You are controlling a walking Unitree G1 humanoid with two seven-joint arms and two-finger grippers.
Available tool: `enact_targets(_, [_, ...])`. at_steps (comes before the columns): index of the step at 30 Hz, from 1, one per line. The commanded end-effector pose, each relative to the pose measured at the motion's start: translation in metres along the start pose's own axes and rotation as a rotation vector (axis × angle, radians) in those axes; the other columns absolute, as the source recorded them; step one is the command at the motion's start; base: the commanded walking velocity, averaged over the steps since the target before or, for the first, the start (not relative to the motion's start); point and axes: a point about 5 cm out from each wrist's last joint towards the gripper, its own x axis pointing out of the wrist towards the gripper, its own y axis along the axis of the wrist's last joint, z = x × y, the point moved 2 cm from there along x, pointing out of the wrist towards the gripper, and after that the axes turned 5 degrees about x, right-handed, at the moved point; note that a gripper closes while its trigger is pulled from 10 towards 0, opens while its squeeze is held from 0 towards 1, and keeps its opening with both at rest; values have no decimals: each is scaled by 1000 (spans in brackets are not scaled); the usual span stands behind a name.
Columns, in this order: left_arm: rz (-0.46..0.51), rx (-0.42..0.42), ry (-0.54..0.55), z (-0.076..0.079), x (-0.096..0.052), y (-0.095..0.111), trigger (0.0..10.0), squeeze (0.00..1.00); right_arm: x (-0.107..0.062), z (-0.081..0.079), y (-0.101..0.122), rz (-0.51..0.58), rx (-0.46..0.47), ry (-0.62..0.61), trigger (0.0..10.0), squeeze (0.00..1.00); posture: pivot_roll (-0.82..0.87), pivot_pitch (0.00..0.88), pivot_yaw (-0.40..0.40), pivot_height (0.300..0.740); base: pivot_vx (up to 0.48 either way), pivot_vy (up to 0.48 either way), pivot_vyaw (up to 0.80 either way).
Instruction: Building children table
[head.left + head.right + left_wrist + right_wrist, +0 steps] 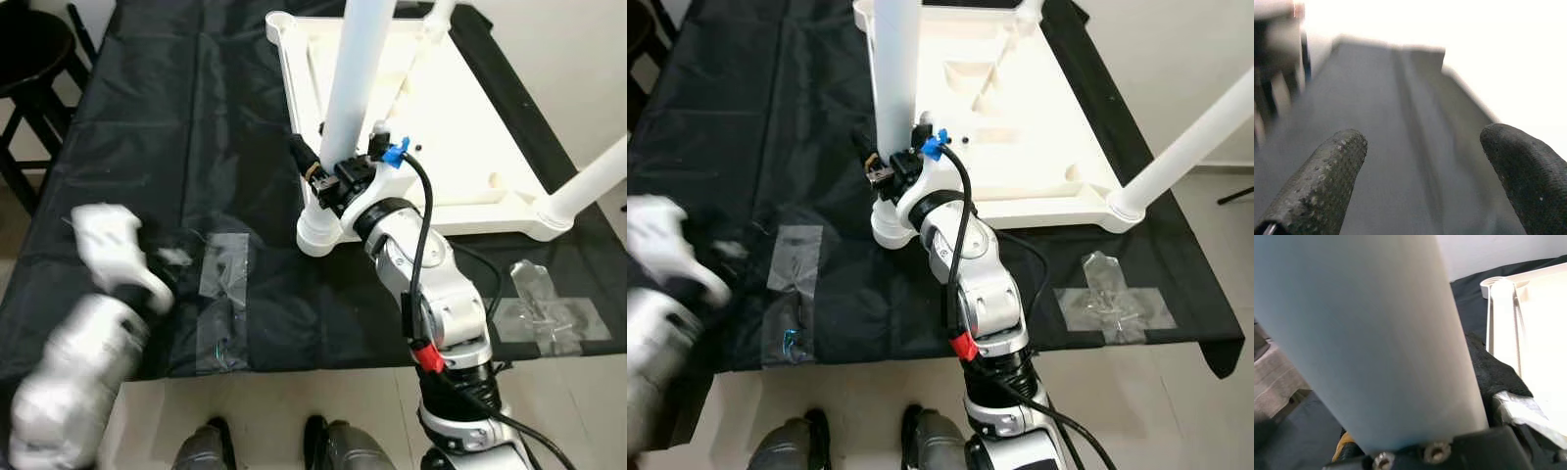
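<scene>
We find the white tabletop (460, 147) lying upside down on the black cloth (176, 127) that covers the bench. Three legs stand seated at its corners: the near-left leg (355, 88), a near-right leg (588, 186), and a far leg (438, 15) at the top edge. The fourth corner socket (277, 20), far left, looks empty, so we judge the assembly roughly three-quarters done.

The right claw (328, 181) is clamped around the near-left leg just above its socket, probably tightening it.

The left claw (1420, 161) is released, fingers apart above the cloth, blurred. Clear plastic bags (1107, 289) lie taped nearby.
</scene>
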Motion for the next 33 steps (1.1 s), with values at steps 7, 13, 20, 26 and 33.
enact_targets(7, [263,-35,-332,29,27,86,10000,0,-5,1,-63,-280,45,-51,10000,0,21,148,-102,740,0,0,0])
enact_targets(13, [400,-80,-685,86,38,138,10000,0,-3,0,-65,-278,44,-55,10000,0,21,141,-99,740,0,0,0])
enact_targets(20, [382,-45,-809,105,42,142,10000,0,-3,-1,-65,-278,44,-58,10000,0,17,142,-99,740,0,0,0])
enact_targets(26, [286,39,-980,131,47,133,10000,0,-2,-2,-64,-276,44,-55,10000,0,14,150,-95,740,0,0,0])
enact_targets(33, [170,51,-971,154,72,129,10000,0,-1,-4,-63,-272,49,-52,10000,0,10,155,-93,740,0,0,0])
